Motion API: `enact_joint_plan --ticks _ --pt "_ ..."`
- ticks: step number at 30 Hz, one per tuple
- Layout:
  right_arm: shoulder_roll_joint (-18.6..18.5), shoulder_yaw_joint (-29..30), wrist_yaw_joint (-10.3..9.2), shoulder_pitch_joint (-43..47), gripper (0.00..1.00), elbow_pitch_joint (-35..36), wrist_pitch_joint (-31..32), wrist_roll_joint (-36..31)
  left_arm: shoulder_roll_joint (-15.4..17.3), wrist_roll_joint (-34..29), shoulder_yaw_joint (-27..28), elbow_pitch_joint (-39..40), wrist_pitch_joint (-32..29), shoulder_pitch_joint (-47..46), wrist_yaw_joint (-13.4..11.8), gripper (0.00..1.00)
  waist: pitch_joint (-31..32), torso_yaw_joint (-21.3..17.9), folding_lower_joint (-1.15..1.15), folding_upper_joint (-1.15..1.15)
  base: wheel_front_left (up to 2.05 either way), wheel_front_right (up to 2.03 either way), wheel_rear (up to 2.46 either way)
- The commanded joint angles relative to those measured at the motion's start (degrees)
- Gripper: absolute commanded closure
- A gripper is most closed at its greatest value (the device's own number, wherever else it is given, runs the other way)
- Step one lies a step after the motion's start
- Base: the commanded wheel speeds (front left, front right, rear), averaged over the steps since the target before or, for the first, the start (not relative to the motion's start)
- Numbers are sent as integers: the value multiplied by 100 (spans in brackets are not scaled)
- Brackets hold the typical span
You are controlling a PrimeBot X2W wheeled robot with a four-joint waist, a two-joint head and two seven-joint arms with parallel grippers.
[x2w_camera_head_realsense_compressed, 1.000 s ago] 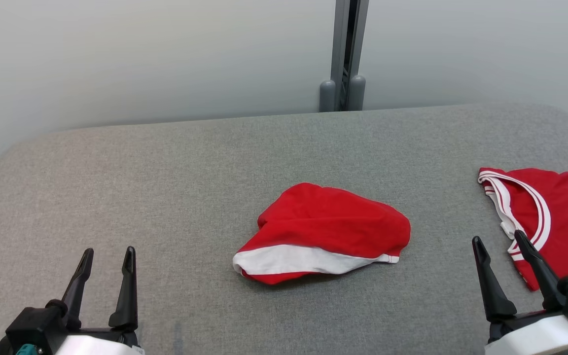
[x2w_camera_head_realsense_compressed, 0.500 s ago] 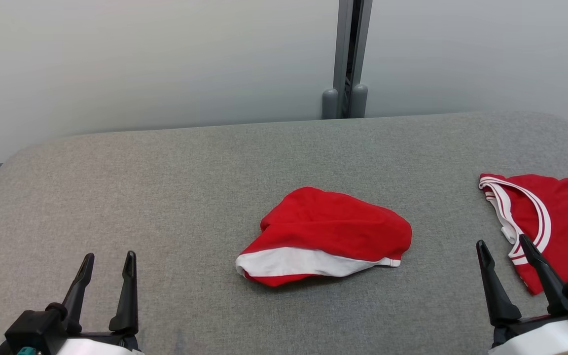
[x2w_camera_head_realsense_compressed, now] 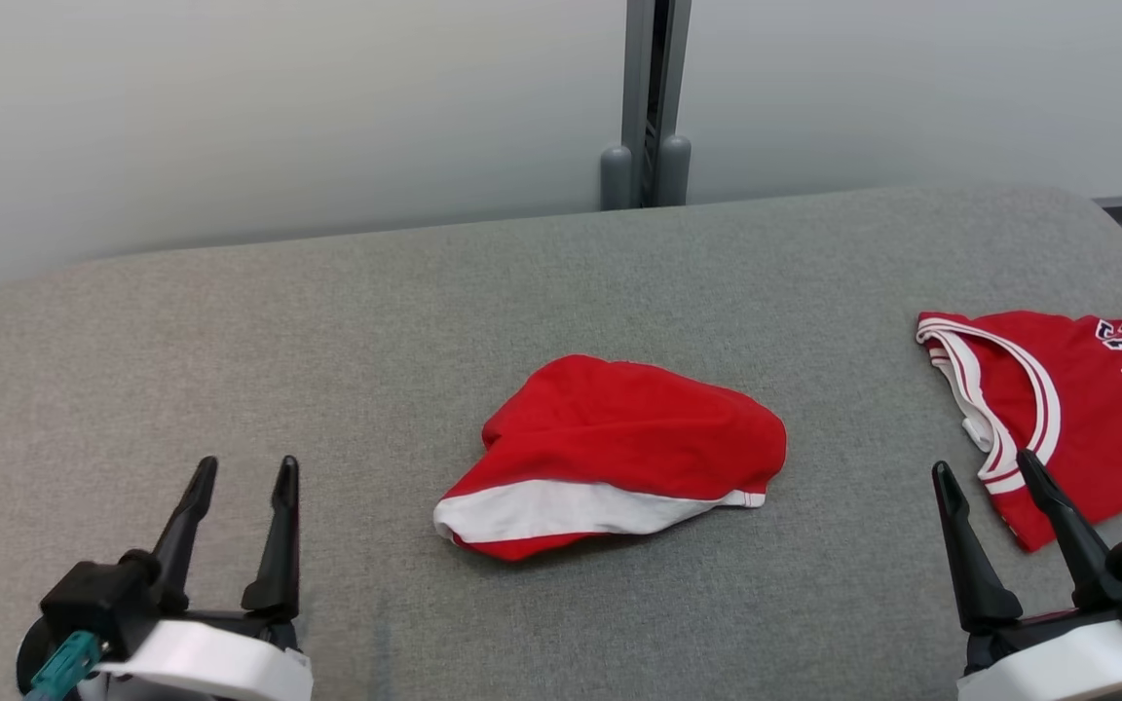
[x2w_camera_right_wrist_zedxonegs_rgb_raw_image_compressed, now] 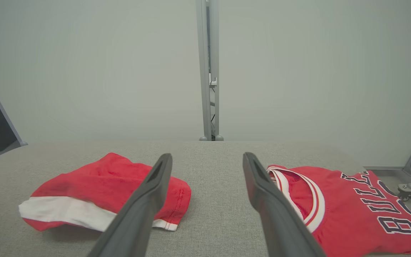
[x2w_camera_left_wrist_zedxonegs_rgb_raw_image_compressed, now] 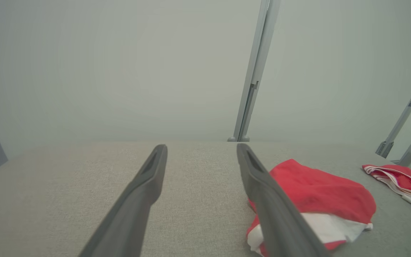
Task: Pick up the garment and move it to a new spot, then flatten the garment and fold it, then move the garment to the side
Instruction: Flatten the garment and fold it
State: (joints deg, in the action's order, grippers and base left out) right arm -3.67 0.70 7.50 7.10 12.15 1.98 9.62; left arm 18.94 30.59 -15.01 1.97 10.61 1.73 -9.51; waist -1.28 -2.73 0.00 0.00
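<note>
A crumpled red garment with a white band (x2w_camera_head_realsense_compressed: 615,453) lies in a heap at the middle of the grey padded table (x2w_camera_head_realsense_compressed: 347,341). It also appears in the left wrist view (x2w_camera_left_wrist_zedxonegs_rgb_raw_image_compressed: 319,200) and the right wrist view (x2w_camera_right_wrist_zedxonegs_rgb_raw_image_compressed: 105,192). My left gripper (x2w_camera_head_realsense_compressed: 244,472) hovers open at the lower left, well clear of the heap. At the lower right my right gripper (x2w_camera_head_realsense_compressed: 985,467) stands open between the heap and a red jersey, holding nothing.
A red jersey with white trim and dark lettering (x2w_camera_head_realsense_compressed: 1087,399) lies flat at the table's right edge, also in the right wrist view (x2w_camera_right_wrist_zedxonegs_rgb_raw_image_compressed: 351,207). A grey post (x2w_camera_head_realsense_compressed: 647,107) stands against the pale wall behind the table.
The whole head view has shifted, so the camera moved. The garment and jersey lie as before. Both grippers remain open in about the same places.
</note>
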Motion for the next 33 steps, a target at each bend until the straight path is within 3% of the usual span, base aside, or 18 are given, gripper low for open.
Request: enact_joint_plan --ticks 1,5,12,20,26,33 --pt "-18 24 -2 -66 0 11 -53 15 0 -14 -50 -51 -58 -167 72 0 -109 -65 0 0 0 0 0" --pt "-10 24 -2 -142 0 32 -85 28 -41 49 -263 -240 -261 -425 275 0 -296 -110 0 0 0 0 0" --pt "8 -88 -2 -370 0 -63 -179 74 -124 193 -683 -1322 -824 -1175 804 0 -759 -291 0 0 0 0 0" --pt "29 -129 -2 -554 0 -237 -330 144 -198 358 -837 -2377 -912 -1724 1281 0 -1055 -443 0 0 0 0 0" --pt "42 -129 -2 -639 0 -320 -387 194 -338 504 -1083 -2494 -969 -1884 1531 0 -1132 -453 0 0 0 0 0" --pt "51 -150 -2 -673 0 -375 -435 249 -364 830 -1534 -2039 -1261 -1723 1674 0 -1212 -428 0 0 0 0 0"
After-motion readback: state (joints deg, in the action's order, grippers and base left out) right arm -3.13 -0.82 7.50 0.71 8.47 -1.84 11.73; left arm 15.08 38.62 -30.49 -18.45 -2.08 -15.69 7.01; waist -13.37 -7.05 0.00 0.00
